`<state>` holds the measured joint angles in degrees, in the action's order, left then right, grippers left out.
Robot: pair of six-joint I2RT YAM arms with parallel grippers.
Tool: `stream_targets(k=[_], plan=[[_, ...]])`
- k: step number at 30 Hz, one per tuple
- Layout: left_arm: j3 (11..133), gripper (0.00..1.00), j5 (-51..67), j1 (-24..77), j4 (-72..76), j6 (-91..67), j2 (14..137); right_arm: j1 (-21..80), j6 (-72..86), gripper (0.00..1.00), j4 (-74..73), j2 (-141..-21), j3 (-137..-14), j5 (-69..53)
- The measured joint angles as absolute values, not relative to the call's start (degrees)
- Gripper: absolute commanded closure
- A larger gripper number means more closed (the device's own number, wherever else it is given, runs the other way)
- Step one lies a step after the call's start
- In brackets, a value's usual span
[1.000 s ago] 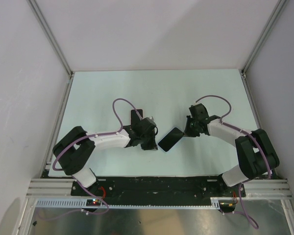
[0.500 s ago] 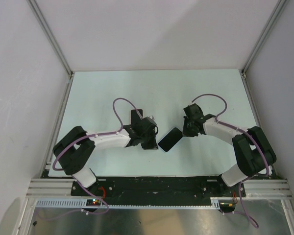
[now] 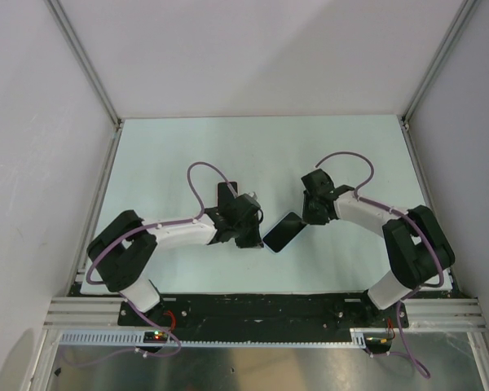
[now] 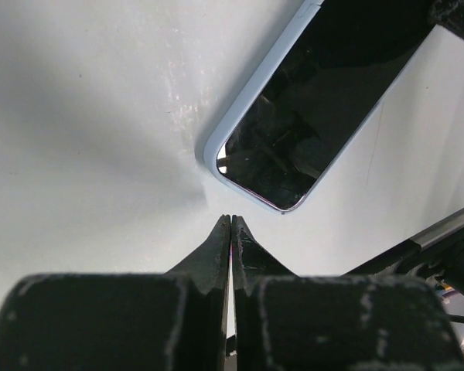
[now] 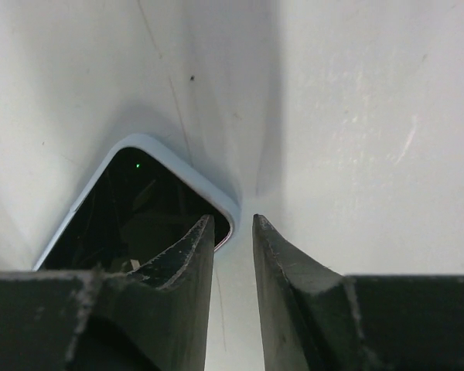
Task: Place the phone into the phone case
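Note:
The black phone (image 3: 283,231) lies flat on the pale table, seated inside the light-blue phone case, whose rim (image 4: 249,99) frames its glossy face. Its near-left corner shows in the left wrist view, phone (image 4: 317,93). My left gripper (image 3: 250,235) is shut and empty, its fingertips (image 4: 231,219) meeting just short of that corner. My right gripper (image 3: 307,218) stands at the phone's far-right corner, phone (image 5: 131,209), case rim (image 5: 187,171). Its jaws (image 5: 232,219) are open a narrow way, one finger over the phone's face and the other over bare table.
White walls enclose the table on three sides, with aluminium posts at the back corners (image 3: 116,122). A metal rail (image 3: 261,309) carrying the arm bases runs along the near edge. Purple cables (image 3: 204,175) loop above both wrists.
The right gripper has slid left and slightly back along the phone's far corner, and its jaws have parted. The left arm and the phone have hardly moved.

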<state>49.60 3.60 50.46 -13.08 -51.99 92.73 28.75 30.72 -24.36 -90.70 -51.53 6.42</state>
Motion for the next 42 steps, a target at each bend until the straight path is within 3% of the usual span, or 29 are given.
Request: stream_targets(k=[7,30,42], plan=[[48.53,0.96,3.53,50.76,-13.08,-52.01,90.26,26.87,28.62,0.76,-24.03,-93.41,-54.15,7.14],[48.45,0.96,3.46,50.78,-13.34,-52.01,90.56,28.84,29.67,0.78,-22.44,-87.18,-46.39,6.66],[40.86,0.97,-2.98,50.46,-15.2,-52.8,83.94,44.56,35.75,0.8,-22.57,-84.9,-43.9,5.82]])
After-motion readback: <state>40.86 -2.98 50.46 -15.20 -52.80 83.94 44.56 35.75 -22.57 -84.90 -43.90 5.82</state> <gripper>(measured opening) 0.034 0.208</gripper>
